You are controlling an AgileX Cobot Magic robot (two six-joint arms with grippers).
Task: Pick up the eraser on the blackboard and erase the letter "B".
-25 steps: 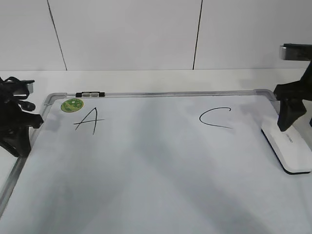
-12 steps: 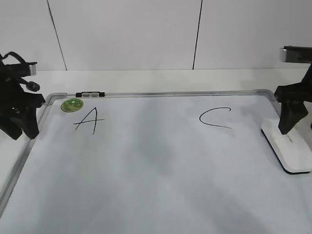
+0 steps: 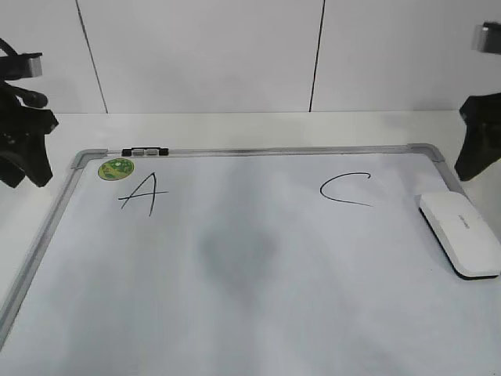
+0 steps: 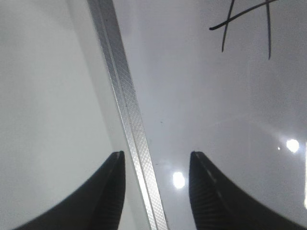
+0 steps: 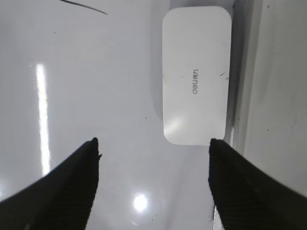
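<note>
The blackboard is a white board with a grey frame lying flat. It bears a black "A" and "C". No letter "B" shows; between them is only a faint grey patch. The white eraser lies on the board's right edge, and in the right wrist view just ahead of the jaws. My right gripper is open and empty above it. My left gripper is open, straddling the left frame from above.
A round green sticker sits at the board's top left corner, next to a small black clip on the frame. The white table runs behind the board to a white panelled wall.
Both arms have risen and drawn outward. The right gripper has lifted away from the eraser, which stays lying on the board's right edge.
</note>
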